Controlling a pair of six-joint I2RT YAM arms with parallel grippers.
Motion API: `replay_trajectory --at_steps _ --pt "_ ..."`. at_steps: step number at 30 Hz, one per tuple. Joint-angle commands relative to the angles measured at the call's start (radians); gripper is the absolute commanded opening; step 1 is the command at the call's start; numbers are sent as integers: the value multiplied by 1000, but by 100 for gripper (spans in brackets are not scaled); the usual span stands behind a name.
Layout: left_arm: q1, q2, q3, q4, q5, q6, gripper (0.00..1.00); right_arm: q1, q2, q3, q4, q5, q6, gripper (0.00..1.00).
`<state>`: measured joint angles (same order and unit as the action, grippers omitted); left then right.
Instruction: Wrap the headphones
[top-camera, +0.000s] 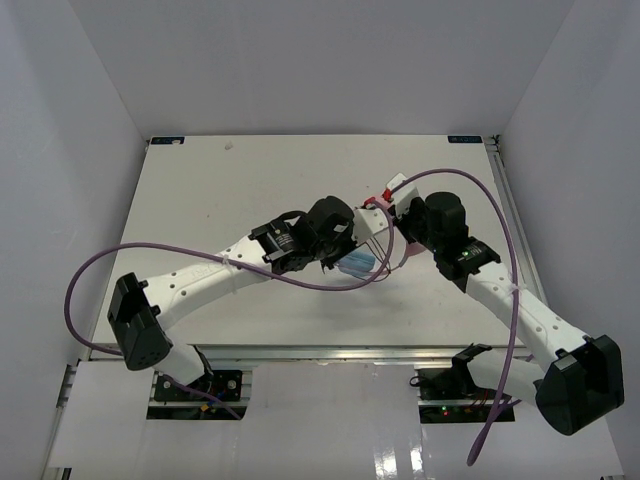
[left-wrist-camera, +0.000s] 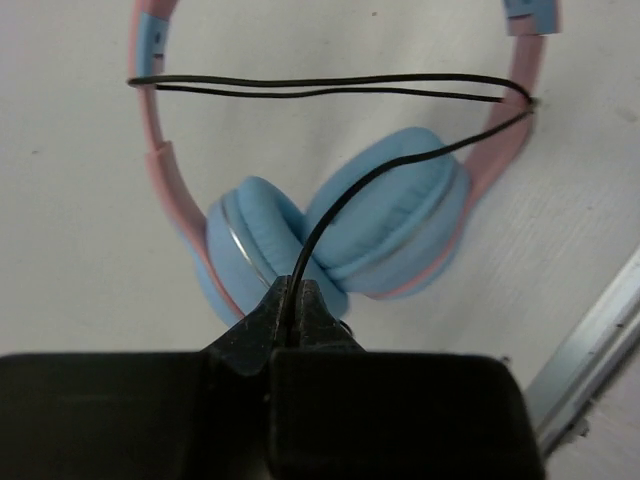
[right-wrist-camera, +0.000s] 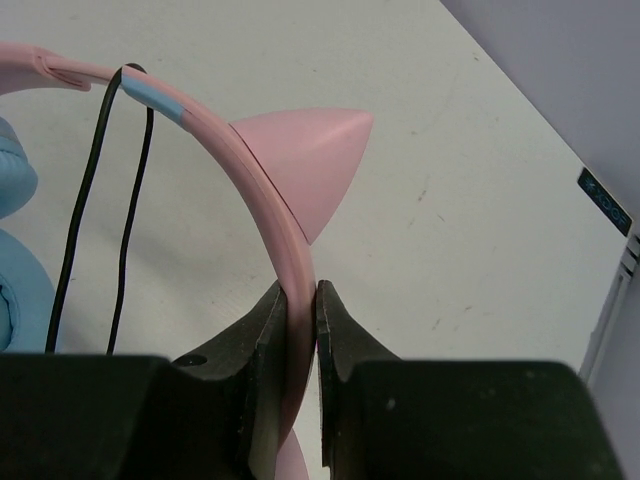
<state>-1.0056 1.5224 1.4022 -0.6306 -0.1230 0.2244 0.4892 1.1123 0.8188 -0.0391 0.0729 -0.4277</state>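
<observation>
I get bright, even light from overhead. The table (top-camera: 250, 190) reads almost white, with only faint, soft-edged shadows. Glare streaks the glossy white panel (top-camera: 400, 455) at the near edge. In the wrist views the left gripper (left-wrist-camera: 293, 292) and right gripper (right-wrist-camera: 300, 297) go black and slightly blurred, while the headphones (left-wrist-camera: 390, 215) look sharp.

Around the headphones (top-camera: 358, 264) we find plenty of room. The left gripper (left-wrist-camera: 295, 295) pinches the black cable (left-wrist-camera: 370, 180) just in front of the earcups (left-wrist-camera: 400, 210). The right gripper (right-wrist-camera: 300, 310) clamps the pink headband (right-wrist-camera: 215, 128) just below a cat ear (right-wrist-camera: 310, 150). Two strands of the cable stretch across the band and bar the way through its arch. The left arm's purple cable (top-camera: 300, 286) sags across the near side of the headphones, and the right arm's purple cable (top-camera: 455, 171) loops over the right half. We see bare table (top-camera: 220, 180) at the far and left parts, closed in by walls (top-camera: 60, 120), with a rail (left-wrist-camera: 590, 350) along one edge.
</observation>
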Motion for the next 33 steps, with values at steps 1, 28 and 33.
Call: replay_trajectory --at_steps 1,28,33 --pt "12 -80 -55 69 -184 134 0 -5 -48 36 -17 -217 20 8" --pt "213 -327 -396 313 53 121 73 -163 216 154 -172 -603 140 8" --pt "216 -446 -439 313 -172 131 85 -178 304 111 -7 -412 180 8"
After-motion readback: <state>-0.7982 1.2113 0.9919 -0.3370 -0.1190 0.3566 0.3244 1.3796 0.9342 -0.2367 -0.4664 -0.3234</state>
